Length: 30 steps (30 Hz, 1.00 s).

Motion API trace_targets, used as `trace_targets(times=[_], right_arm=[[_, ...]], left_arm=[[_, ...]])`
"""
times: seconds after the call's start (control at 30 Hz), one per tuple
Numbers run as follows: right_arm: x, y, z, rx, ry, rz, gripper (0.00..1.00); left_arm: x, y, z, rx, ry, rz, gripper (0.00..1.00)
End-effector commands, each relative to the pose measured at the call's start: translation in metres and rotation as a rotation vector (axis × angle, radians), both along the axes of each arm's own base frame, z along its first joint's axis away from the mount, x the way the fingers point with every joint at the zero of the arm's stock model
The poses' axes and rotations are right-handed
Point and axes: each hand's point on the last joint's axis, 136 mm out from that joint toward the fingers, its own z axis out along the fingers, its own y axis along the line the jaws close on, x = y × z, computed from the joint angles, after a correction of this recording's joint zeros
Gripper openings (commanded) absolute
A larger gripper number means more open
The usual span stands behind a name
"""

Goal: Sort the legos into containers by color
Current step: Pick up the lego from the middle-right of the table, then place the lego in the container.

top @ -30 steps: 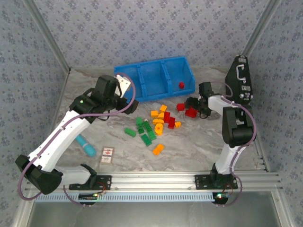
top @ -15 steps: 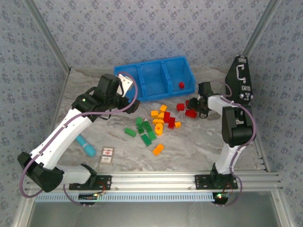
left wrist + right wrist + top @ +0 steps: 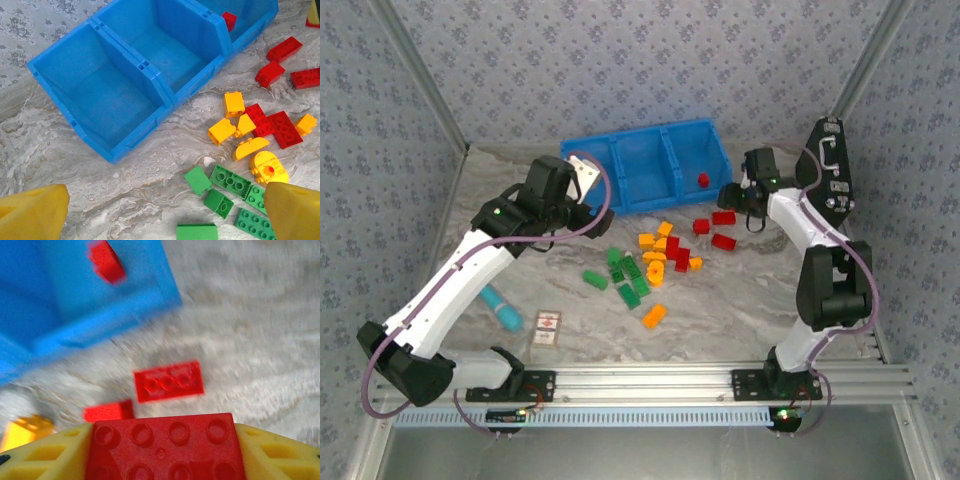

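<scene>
The blue three-compartment bin stands at the back, with one red lego in its right compartment. Red, orange-yellow and green legos lie loose in front of it. My right gripper hovers by the bin's right end, shut on a red studded brick. Below it lie a flat red brick and another red one. My left gripper is open above the table, left of the green legos, with nothing between its fingers.
A light-blue cylinder and a small printed card lie near the left arm. A black case with a metal handle leans at the right wall. Yellow legos and red ones crowd the pile's middle.
My right gripper has risen from the red bricks and moved back toward the bin's right end with a red brick in it. The left arm has barely moved.
</scene>
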Motion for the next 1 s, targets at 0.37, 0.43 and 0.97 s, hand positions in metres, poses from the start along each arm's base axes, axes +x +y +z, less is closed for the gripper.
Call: trace_targets(times=[0.37,0.43,0.97], right_arm=[[0.134,0.051,0.008,-0.095,-0.053,0.116,0.43],[0.146,0.056,0.000,-0.103,-0.043,0.122,0.43],[0.158,0.081,0.006,-0.093,-0.081,0.199,0.69]], left_arm=[[0.016,0.003,-0.003,0.132,-0.088,-0.032,1.00],[0.019,0.003,-0.008,0.151,-0.086,-0.030,1.00],[0.032,-0.008,-0.035,0.210,-0.034,-0.060,1.00]])
